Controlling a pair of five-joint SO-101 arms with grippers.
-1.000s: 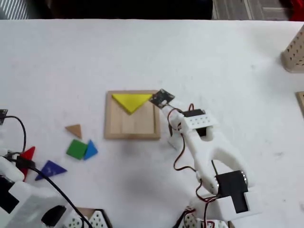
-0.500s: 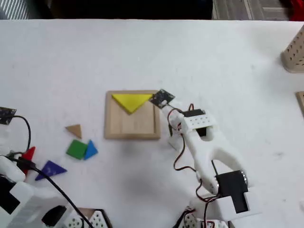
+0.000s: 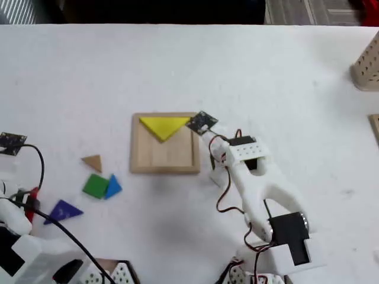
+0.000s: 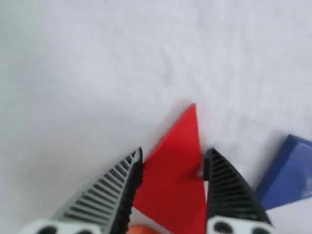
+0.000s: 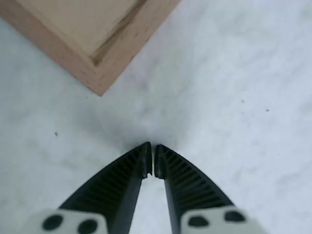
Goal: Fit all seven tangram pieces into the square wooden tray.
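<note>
The square wooden tray [image 3: 177, 157] lies mid-table with a yellow triangle [image 3: 163, 126] in its far part. At the table's left, my left gripper [image 4: 171, 157] is shut on a red triangle [image 4: 175, 180], one finger on each side; the same red triangle [image 3: 32, 193] peeks out from under that arm. A dark blue triangle [image 3: 62, 210] lies just beside it, also seen as a blue piece [image 4: 287, 170]. A tan triangle [image 3: 92, 161], a green square [image 3: 95, 185] and a small blue triangle [image 3: 112, 186] lie left of the tray. My right gripper [image 5: 150, 160] is shut and empty on the cloth near the tray's corner [image 5: 100, 80].
A perforated wooden block [image 3: 367, 68] stands at the right edge, with another wooden piece [image 3: 375, 127] below it. The right arm's white body [image 3: 260, 189] and its cables stretch from the front edge toward the tray. White cloth covers the table.
The left arm has shifted farther over the red triangle, covering most of it in the high view. The right arm and all other pieces have kept still.
</note>
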